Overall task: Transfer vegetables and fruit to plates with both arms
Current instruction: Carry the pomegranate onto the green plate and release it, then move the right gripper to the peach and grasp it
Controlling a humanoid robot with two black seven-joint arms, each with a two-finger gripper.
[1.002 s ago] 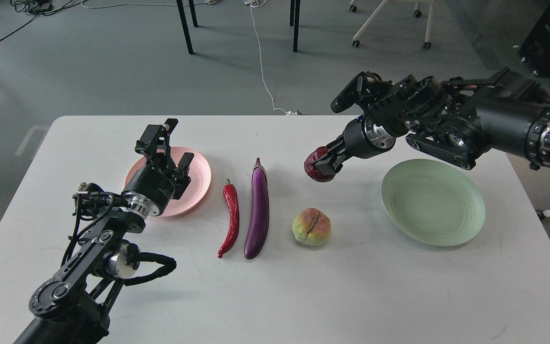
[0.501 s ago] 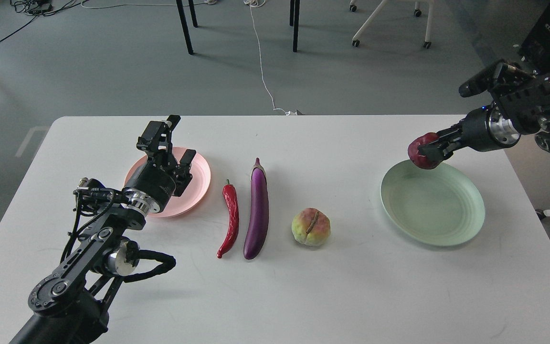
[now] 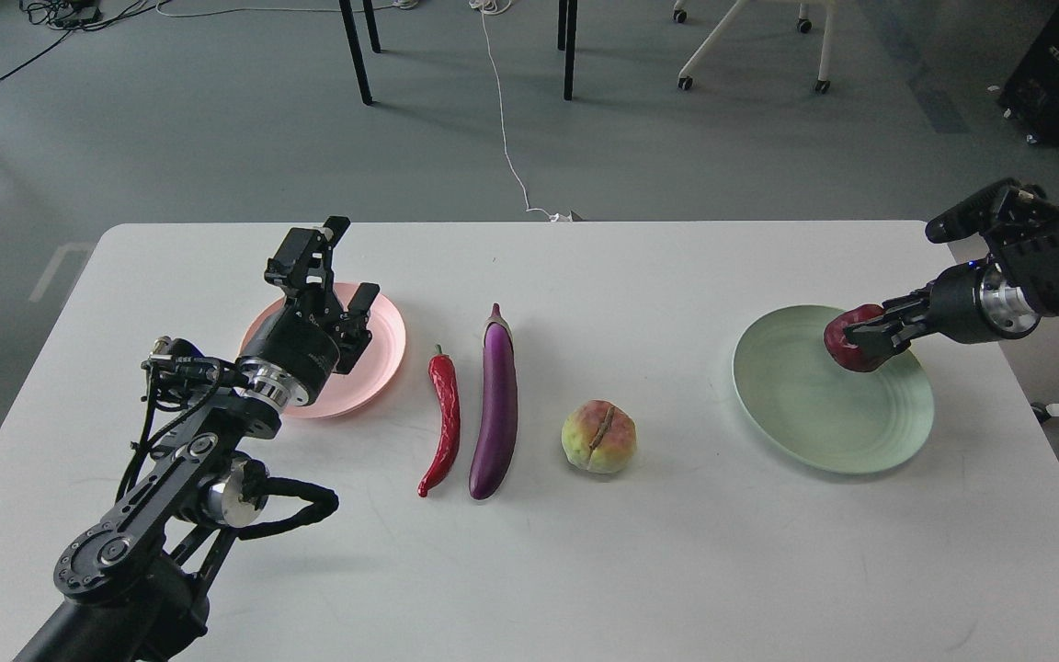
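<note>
Head view: my right jaws [image 3: 863, 338] are clamped on the pomegranate [image 3: 847, 339], which sits over the right rear part of the green plate [image 3: 791, 414]; whether it touches the plate surface I cannot tell. The release therefore turns on the plate lying directly beneath the fruit. My left jaws [image 3: 338, 276] stand parted and empty above the pink plate [image 3: 382, 354]. The chili pepper [image 3: 443, 419] and eggplant [image 3: 495, 403] lie lengthwise front-to-back on the bench [image 3: 585, 552], nearer my left arm. The peach [image 3: 599, 436] lies between eggplant and green plate.

right gripper [image 3: 863, 338] gripping pomegranate [image 3: 848, 340], over green plate [image 3: 796, 405]
</note>
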